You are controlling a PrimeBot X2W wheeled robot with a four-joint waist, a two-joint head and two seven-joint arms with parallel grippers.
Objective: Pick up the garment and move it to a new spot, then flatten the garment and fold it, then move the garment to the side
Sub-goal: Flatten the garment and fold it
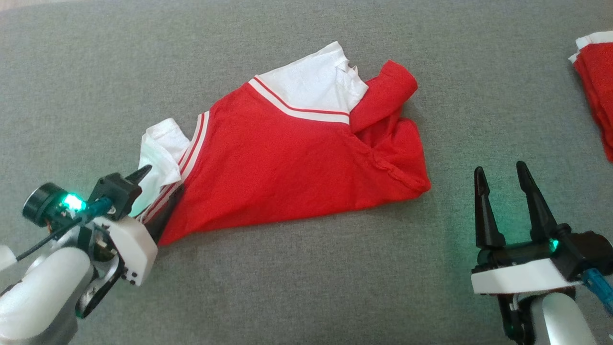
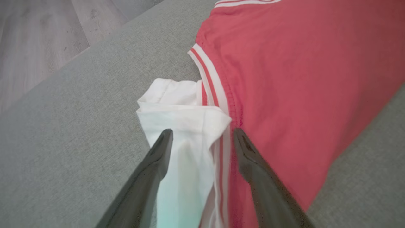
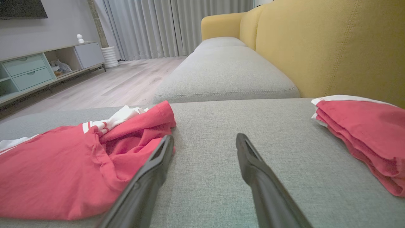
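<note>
The garment point(image 1: 297, 163) is a red shirt with white, red-striped sleeves, lying crumpled and partly doubled over on the grey sofa cushion point(image 1: 306, 287). My left gripper point(image 1: 163, 179) is at its lower left corner, open. In the left wrist view its fingers stand on either side of the white sleeve point(image 2: 183, 107), with cloth between the wide jaws of the left gripper point(image 2: 203, 133). My right gripper point(image 1: 500, 167) is open over bare cushion, a little right of the garment's red hem point(image 3: 63, 164). Nothing lies between the fingers of the right gripper point(image 3: 205, 137).
A folded pile of red and white garments point(image 1: 596, 81) sits at the far right edge, also seen as a stack point(image 3: 364, 133) against the yellow sofa back point(image 3: 316, 47). The cushion's left edge drops to wooden floor point(image 2: 38, 41). A cabinet point(image 3: 31, 69) stands across the room.
</note>
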